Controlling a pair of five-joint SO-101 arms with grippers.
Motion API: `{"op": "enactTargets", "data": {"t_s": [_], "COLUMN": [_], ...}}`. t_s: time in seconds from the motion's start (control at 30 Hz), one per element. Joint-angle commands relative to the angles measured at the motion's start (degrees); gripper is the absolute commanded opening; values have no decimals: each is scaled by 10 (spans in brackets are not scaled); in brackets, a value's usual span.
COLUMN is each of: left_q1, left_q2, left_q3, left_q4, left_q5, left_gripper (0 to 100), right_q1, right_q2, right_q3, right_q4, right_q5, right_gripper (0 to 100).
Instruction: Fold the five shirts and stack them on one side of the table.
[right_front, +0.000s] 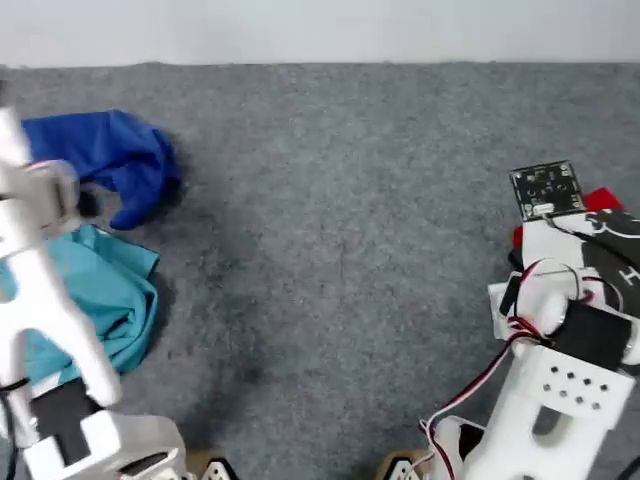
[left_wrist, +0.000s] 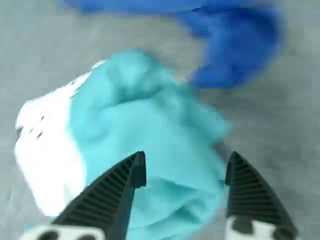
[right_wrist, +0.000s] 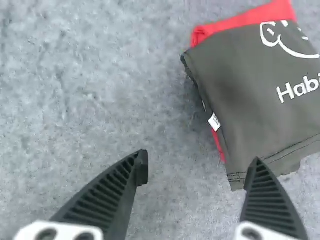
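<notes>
Turquoise cloth is what the next move turns on. The turquoise shirt (right_front: 115, 295) lies crumpled at about 8 o'clock on the table (right_front: 340, 250), close to the left edge, a loose heap with no clean long axis. The left fingers (left_wrist: 117, 187) hang directly above it, spread apart and holding nothing, and the heap's bunched cloth shows in the gap between them. A straight descent would, I judge, land on cloth. White fabric (left_wrist: 45, 145) touches the heap on one side; I cannot tell whether it is a separate shirt or a lining. The blue shirt (right_front: 115, 155), also unfolded, lies just beyond at 10 o'clock, its lower lobe near the turquoise one but seemingly apart from it.

Across the table at 3 o'clock, a folded dark shirt (right_wrist: 255, 90) sits on a folded red shirt (right_wrist: 235, 27), with red showing along the edges. The right fingers (right_wrist: 112, 195) hover beside this stack over bare table, apart and empty. The left arm is plainly nearer the unfolded shirts. Open grey table spreads through the middle from 12 to 6 o'clock, room enough for flattening. The left edge is tight, so dragging the shirt toward centre seems wise.
</notes>
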Motion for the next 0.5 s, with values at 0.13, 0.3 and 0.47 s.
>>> {"op": "enactTargets", "data": {"t_s": [0.13, 0.3, 0.47], "left_q1": [-96, -98, -98], "left_q2": [80, 153, 219], "left_q3": [43, 42, 41], "left_q4": [-25, -31, -49], "left_q5": [1, 1, 1], "left_gripper": [254, 254, 250], "right_q1": [-4, -4, -4], "right_q2": [7, 6, 4], "right_q3": [-2, -2, 1], "right_q4": [-10, -6, -5], "right_q5": [-3, -3, -3], "right_gripper": [310, 310, 310]}}
